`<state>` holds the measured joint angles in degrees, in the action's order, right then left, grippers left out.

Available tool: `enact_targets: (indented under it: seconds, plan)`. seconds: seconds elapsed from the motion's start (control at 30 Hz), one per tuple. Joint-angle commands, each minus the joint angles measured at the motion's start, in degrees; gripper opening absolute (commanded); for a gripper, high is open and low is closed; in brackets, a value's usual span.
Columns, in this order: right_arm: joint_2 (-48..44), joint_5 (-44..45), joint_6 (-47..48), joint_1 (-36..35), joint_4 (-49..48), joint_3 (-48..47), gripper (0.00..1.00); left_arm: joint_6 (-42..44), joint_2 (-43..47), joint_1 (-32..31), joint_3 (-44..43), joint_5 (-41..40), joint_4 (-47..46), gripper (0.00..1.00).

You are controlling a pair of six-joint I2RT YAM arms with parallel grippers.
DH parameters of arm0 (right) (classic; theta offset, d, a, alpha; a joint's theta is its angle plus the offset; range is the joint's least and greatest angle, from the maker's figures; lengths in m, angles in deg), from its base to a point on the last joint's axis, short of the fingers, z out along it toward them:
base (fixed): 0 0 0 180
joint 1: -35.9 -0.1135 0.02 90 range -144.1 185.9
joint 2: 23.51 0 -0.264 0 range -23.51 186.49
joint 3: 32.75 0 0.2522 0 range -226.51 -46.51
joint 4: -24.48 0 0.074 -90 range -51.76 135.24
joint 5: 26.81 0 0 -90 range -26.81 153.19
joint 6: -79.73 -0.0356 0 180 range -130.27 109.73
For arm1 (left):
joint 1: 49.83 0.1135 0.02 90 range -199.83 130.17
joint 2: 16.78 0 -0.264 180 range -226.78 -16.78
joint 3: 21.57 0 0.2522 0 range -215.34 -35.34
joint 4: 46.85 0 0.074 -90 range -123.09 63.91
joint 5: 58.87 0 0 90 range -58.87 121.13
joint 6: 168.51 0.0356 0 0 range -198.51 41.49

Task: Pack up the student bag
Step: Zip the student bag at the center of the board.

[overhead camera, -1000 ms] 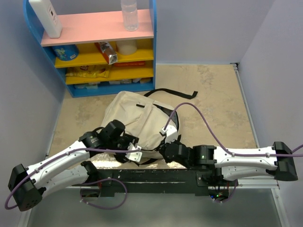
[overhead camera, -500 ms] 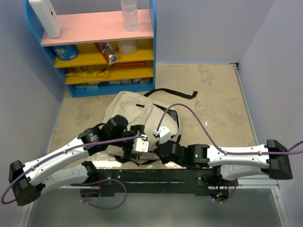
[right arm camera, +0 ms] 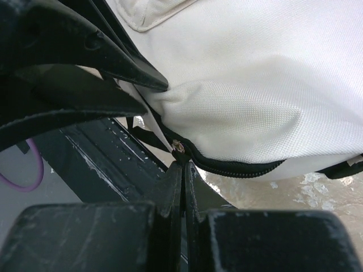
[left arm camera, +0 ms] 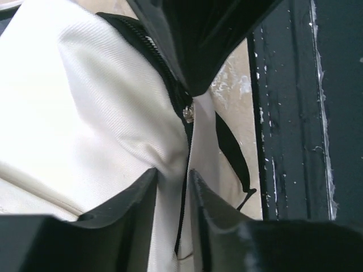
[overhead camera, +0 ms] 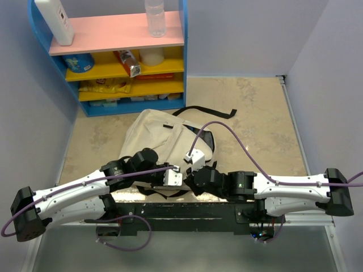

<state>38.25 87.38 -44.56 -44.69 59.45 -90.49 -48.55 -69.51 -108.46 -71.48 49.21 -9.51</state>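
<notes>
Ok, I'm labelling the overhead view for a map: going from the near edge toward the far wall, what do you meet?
Black mounting rail → student bag → blue shelf unit.

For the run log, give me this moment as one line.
student bag: lying on table | right gripper: shut on zipper pull | left gripper: closing on bag fabric beside pull
</notes>
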Motion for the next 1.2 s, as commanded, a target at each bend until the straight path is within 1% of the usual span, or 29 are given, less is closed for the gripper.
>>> enact_targets:
  seconds: [0.0,0.07,0.17,0.27,0.3,0.33,0.4,0.43,0.47,0.5,0.57,0.7,0.8,0.9,1.0,1.1,1.13,1.17]
  plan:
    - [-1.55,-0.80,0.62,0.09,-1.35,-2.07,0.00,-2.79,-0.18,-0.87,-0.59,0.02,-4.67,0.28]
    - [-1.46,-0.98,0.62,0.09,-1.35,-1.81,0.00,-3.23,-0.18,-0.78,-2.09,-0.07,-4.24,0.28]
    - [-1.38,-0.81,0.62,0.18,-1.44,-1.28,0.00,-3.06,0.00,-0.78,-4.20,-0.86,-2.66,0.41]
    - [-1.64,-0.46,0.71,0.09,-1.61,-0.93,0.00,-3.58,0.35,-0.61,-6.83,-1.47,-0.38,0.60]
    - [-1.64,-0.37,0.71,0.09,-1.61,-0.93,0.00,-3.85,0.61,-0.61,-8.14,-1.48,0.07,0.71]
    - [-1.73,-0.37,0.71,0.09,-1.53,-0.93,0.00,-4.37,0.78,-0.35,-8.77,-1.39,1.03,0.76]
    - [-1.73,-0.37,0.71,0.18,-1.52,-0.84,0.00,-4.82,0.87,-0.17,-9.73,1.41,2.26,0.80]
    - [-1.81,-0.28,0.71,0.09,-1.44,-0.75,0.00,-4.82,0.87,-0.17,-9.65,2.82,3.49,0.78]
    - [-1.73,-0.28,0.71,0.18,-1.61,-0.75,0.00,-4.64,0.87,-0.17,-9.39,5.79,3.76,0.73]
    - [-1.81,-0.28,0.71,0.09,-1.53,-0.84,0.00,-4.47,0.70,-0.17,-8.26,7.04,3.76,0.64]
    - [-1.90,-0.19,0.62,0.09,-1.52,-0.84,0.00,-3.16,0.52,-0.26,-6.67,9.58,3.76,0.60]
    - [-2.52,-0.10,0.53,0.18,-1.26,-1.19,0.00,-2.01,0.26,-0.96,-2.89,10.48,3.06,0.61]
    - [-2.69,-0.63,0.62,0.18,-1.52,-1.36,0.00,-2.36,-0.44,-1.05,-1.48,9.16,-0.27,0.61]
    - [-2.61,-0.81,0.18,0.18,-1.61,-1.54,0.00,-2.79,-1.14,-1.22,-0.69,7.67,-3.09,0.62]
    - [-2.87,-0.98,-0.08,0.18,-2.31,-1.10,0.00,-3.32,-0.97,-1.22,-0.77,4.51,-4.94,0.62]
    - [-2.78,-1.95,-0.43,0.18,-3.19,-0.40,0.00,-3.94,-1.15,-1.31,-0.42,5.03,-5.11,0.62]
    - [-2.70,-2.12,-0.43,0.09,-3.37,-0.31,0.00,-4.20,-1.23,-1.22,-0.25,5.72,-5.38,0.61]
    - [-2.69,-2.47,-0.43,0.18,-3.54,-0.14,0.00,-4.29,-1.15,-1.22,-0.07,5.91,-5.64,0.56]
